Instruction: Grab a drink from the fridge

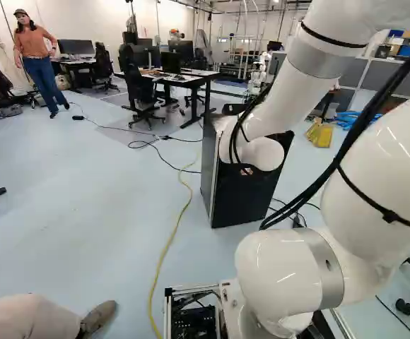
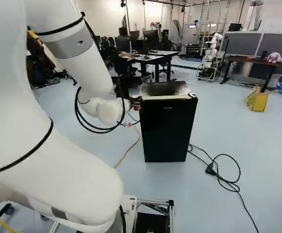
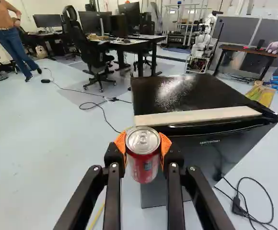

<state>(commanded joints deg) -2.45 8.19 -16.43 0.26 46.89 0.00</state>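
The arm (image 2: 82,63) reaches forward, its upper section slanting down to a bent wrist near the fridge (image 2: 167,133). The black gripper (image 2: 136,102) is closed on a can (image 3: 143,165), which sits between its two orange pads (image 3: 166,143), just beside the fridge's top left corner in the right base view. The can looks roughly upright, with a red body, silver lid and small pull tab (image 3: 143,139).

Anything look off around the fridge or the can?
Mostly no: the can looks undented in the claw, no spill visible. One nit: a black cord lies in loose loops on the floor beside the fridge, maybe a snag risk.
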